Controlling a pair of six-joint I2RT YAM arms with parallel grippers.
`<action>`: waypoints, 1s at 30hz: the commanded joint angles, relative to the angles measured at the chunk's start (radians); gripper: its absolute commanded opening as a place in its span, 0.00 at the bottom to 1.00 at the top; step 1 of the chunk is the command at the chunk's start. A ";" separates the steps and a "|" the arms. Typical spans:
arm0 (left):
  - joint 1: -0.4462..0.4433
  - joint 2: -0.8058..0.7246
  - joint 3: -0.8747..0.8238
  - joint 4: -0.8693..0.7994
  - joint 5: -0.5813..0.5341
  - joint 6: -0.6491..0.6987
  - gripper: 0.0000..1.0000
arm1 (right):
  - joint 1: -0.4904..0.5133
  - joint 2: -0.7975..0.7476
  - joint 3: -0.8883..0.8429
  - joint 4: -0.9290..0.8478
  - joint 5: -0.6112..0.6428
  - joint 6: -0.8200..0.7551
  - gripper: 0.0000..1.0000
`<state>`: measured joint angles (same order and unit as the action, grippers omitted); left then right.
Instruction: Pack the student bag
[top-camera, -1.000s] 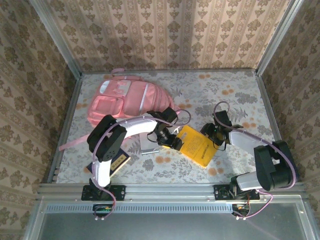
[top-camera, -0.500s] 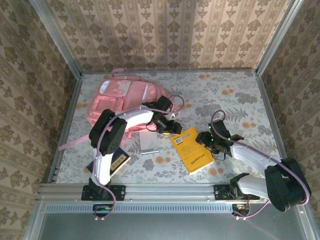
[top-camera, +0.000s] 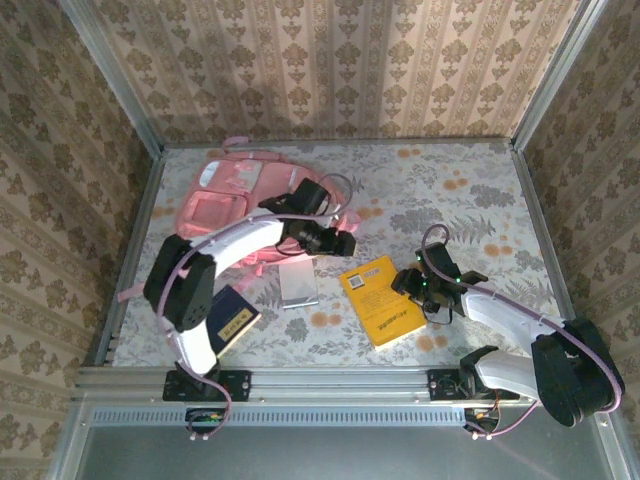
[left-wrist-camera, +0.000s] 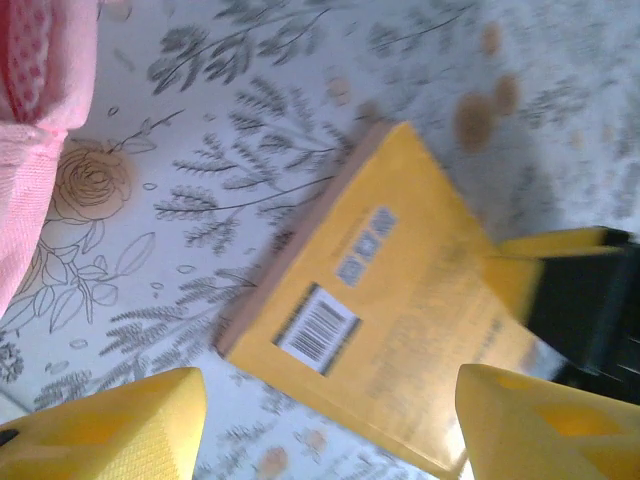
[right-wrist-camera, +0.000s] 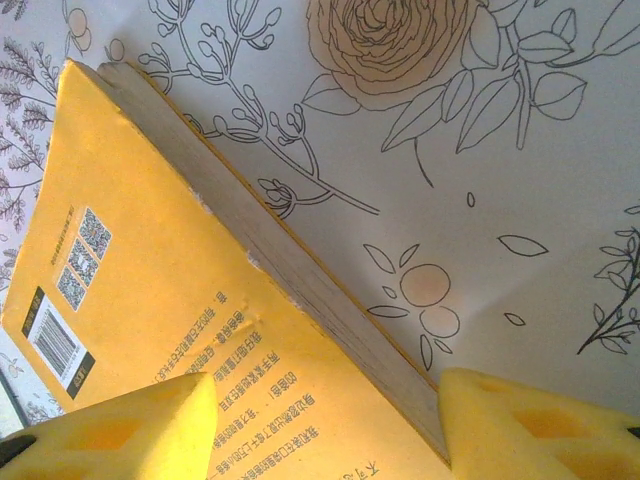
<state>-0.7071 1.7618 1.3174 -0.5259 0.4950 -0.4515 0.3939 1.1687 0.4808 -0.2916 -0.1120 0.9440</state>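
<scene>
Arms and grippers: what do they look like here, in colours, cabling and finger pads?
The left arm and right arm both have white curved links between bulky black joint housings, each with a pale pink cable looping alongside. The left gripper and right gripper are black-bodied. Their fingers are yellow wedges with a fine dimpled texture.
</scene>
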 joint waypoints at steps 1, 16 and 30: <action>-0.016 0.007 -0.030 -0.111 0.042 0.056 0.66 | 0.008 0.025 -0.008 -0.001 -0.001 -0.004 0.61; -0.089 0.164 -0.057 -0.058 0.075 0.050 0.66 | 0.009 0.085 0.029 0.032 -0.039 -0.036 0.62; -0.078 0.344 0.170 -0.098 0.128 0.053 0.67 | 0.009 0.082 0.000 0.067 -0.084 -0.057 0.61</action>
<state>-0.7876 2.0560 1.4158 -0.6392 0.5953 -0.4221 0.3939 1.2324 0.4946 -0.2863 -0.1219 0.9028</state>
